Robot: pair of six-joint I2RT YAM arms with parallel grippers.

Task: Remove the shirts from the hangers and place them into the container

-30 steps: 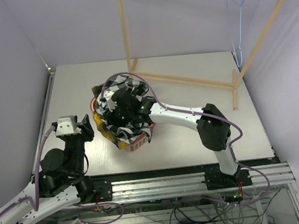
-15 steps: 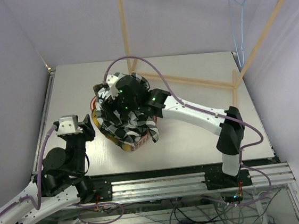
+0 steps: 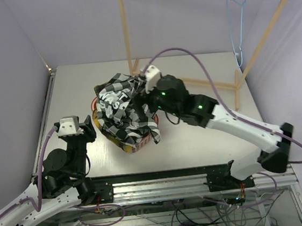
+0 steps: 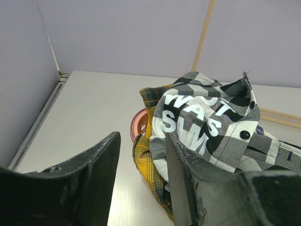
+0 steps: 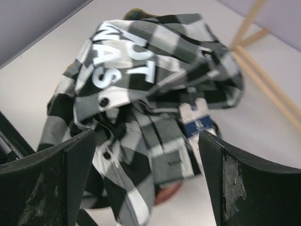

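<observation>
Two shirts are piled in the basket [image 3: 141, 143]. The black-and-white shirt [image 3: 123, 111] lies crumpled on top with its lettering up. Under it is the yellow shirt [image 4: 144, 163], and both spill past the rim. The right fingers [image 5: 70, 179] are spread wide and empty, just above the heap. The left fingers [image 4: 101, 169] are spread too, holding nothing, with the basket just ahead of them on the desk [image 3: 197, 140]. Well beyond the right fingers, a hanger [image 3: 237, 23] hangs on the rack [image 3: 125, 29].
</observation>
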